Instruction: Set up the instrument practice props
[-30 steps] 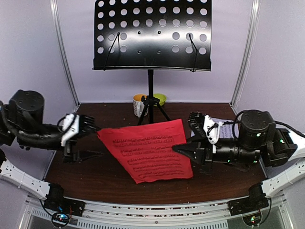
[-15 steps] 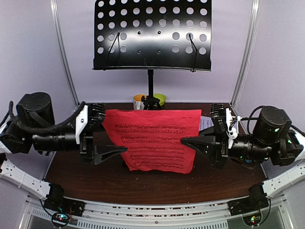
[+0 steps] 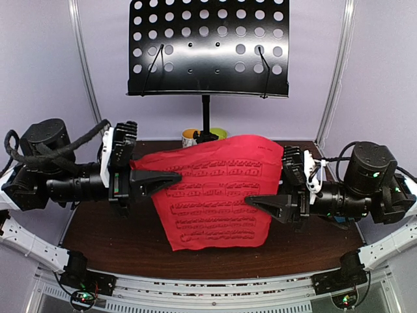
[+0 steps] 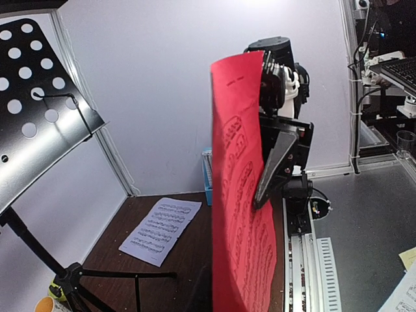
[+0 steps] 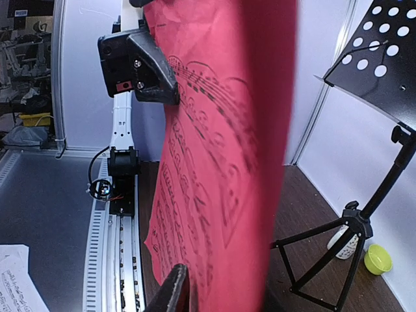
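Observation:
The red sheet-music page (image 3: 215, 189) hangs upright in the air between my two grippers, below the black music stand's perforated desk (image 3: 208, 49). My left gripper (image 3: 171, 178) is shut on the page's upper left edge. My right gripper (image 3: 255, 201) reaches onto the page's right side. One of its fingers (image 5: 174, 289) lies close against the red page (image 5: 227, 130), which hides the other. The lilac-white page (image 4: 161, 229) lies flat on the table. A sliver of the light-blue metronome (image 4: 207, 179) shows at the right wall, behind the red page (image 4: 244, 214).
The stand's tripod legs (image 3: 206, 147) spread at the table's back, with the white-and-orange mug (image 3: 189, 137) and small green bowl (image 3: 219, 134) beside them. White frame posts (image 3: 88, 78) flank the table. A metal rail (image 3: 208, 287) runs along the near edge.
The red page has risen and spread out more upright. My left gripper moved in and shut on its left edge. The right gripper shifted lower on the page.

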Controlling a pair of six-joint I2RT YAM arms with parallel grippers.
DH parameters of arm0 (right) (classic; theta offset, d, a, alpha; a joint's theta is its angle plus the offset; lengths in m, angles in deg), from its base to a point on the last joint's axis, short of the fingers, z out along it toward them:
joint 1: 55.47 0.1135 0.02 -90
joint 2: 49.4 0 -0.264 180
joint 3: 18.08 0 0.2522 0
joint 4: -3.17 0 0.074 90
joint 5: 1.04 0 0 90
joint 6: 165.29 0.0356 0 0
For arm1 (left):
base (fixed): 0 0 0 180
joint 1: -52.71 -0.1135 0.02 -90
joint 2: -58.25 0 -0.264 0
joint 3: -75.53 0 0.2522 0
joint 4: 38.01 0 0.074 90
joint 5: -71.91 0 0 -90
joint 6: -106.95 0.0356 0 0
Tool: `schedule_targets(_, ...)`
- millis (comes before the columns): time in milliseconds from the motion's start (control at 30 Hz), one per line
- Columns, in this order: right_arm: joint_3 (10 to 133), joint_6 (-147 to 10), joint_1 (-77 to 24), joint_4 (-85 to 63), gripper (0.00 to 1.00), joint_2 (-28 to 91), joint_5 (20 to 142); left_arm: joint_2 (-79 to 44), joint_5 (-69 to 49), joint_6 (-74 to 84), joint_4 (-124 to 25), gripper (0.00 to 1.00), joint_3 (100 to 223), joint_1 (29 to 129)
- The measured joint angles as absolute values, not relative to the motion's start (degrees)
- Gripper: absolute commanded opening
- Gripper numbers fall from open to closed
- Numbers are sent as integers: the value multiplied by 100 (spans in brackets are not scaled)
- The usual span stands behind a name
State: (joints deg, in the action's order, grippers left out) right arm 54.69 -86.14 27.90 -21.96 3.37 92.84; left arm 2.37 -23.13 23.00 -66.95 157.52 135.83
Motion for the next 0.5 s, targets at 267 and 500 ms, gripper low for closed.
schedule_targets(267, 6102, -8974, 2768, -2736, 0, 612, 9459, -47, -2215, 2295, -6977, 24, 16073, 13449)
schedule_targets(500, 6887, -8736, 2465, -3020, 0, 892, 9935, 226, -3240, 2256, -6987, 60, 16121, 13395)
